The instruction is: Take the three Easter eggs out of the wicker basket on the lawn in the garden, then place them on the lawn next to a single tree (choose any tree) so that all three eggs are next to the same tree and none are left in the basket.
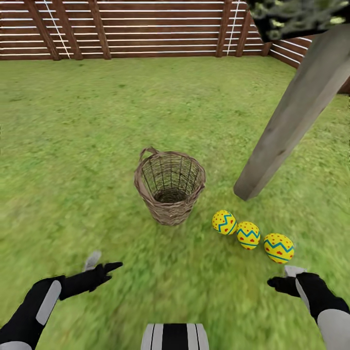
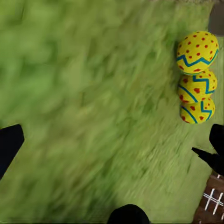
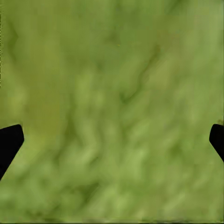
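Wicker basket: the wicker basket (image 1: 169,187) stands upright on the lawn (image 1: 97,121) in the middle of the head view, its small loop handle at the far left of the rim; through the open top nothing but its woven bottom can be seen.
Easter eggs: the three Easter eggs lie on the grass in a short row to the right of the basket, near the foot of the tree; the first egg (image 1: 224,222) is closest to the basket, the second egg (image 1: 248,235) is just beside it, the third egg (image 1: 279,248) is a little apart at the right end. From the left wrist they show bunched together (image 2: 197,77).
Tree: the tree trunk (image 1: 296,112), grey-brown and leaning, meets the lawn just behind the eggs; dark foliage (image 1: 296,17) hangs above.
Fence: a brown slatted fence (image 1: 136,29) closes the far side of the garden.
Left gripper: the left gripper (image 1: 99,267) hovers low over bare grass, fingers spread apart, holding nothing.
Right gripper: the right gripper (image 1: 286,279) hangs just on the near side of the third egg, fingers apart and empty, grass beneath it.
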